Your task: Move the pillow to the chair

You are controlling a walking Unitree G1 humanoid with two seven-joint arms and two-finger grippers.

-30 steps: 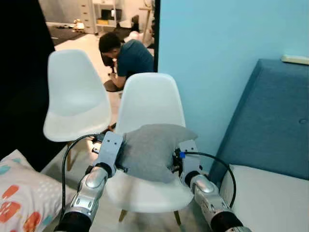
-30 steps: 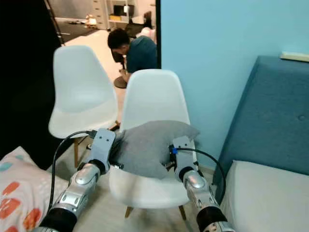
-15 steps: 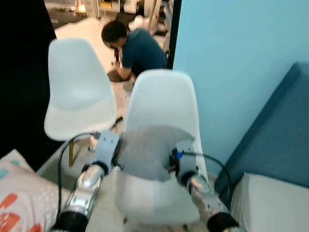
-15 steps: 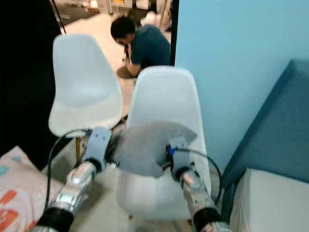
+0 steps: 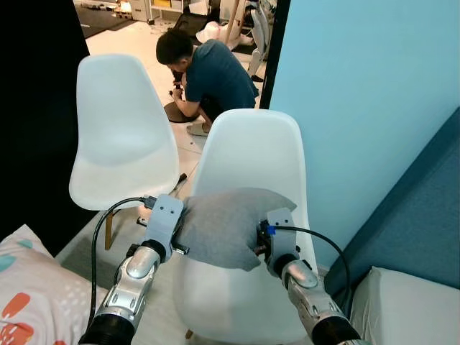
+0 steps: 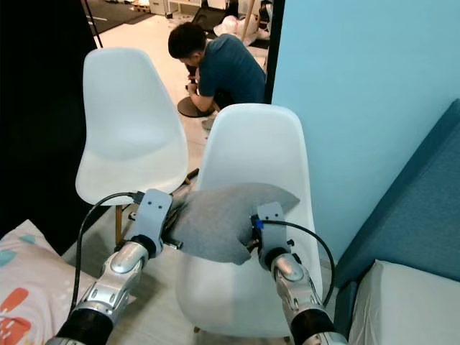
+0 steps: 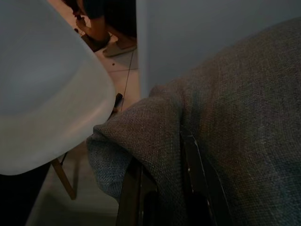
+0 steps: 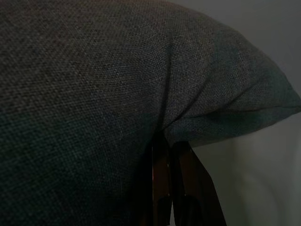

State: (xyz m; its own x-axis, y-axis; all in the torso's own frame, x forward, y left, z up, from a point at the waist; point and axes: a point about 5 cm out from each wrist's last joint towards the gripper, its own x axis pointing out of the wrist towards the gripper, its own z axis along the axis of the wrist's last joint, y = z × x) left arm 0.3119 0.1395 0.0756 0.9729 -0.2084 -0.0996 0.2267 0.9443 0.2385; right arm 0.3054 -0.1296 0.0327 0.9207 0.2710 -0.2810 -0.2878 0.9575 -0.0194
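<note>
A grey pillow [image 5: 219, 224] hangs between my two grippers, above the seat of the nearer white chair [image 5: 248, 154]. My left gripper [image 5: 177, 231] is shut on the pillow's left edge, with grey cloth [image 7: 197, 132] folded over its black fingers [image 7: 200, 188]. At the pillow's right edge my right gripper [image 5: 259, 241] is shut too, its fingers [image 8: 181, 183] pinching the fabric [image 8: 94, 84]. The chair's back rises behind the pillow.
A second white chair [image 5: 122, 140] stands to the left. A person [image 5: 208, 75] crouches on the floor beyond the chairs. A light blue wall [image 5: 366, 93] is on the right, a blue headboard [image 5: 424, 208] and white mattress [image 5: 406, 305] below it. A patterned cushion [image 5: 29, 295] lies bottom left.
The camera has come closer and tilted down over the nearer chair. The pillow stays held in both grippers and now hangs over the seat.
</note>
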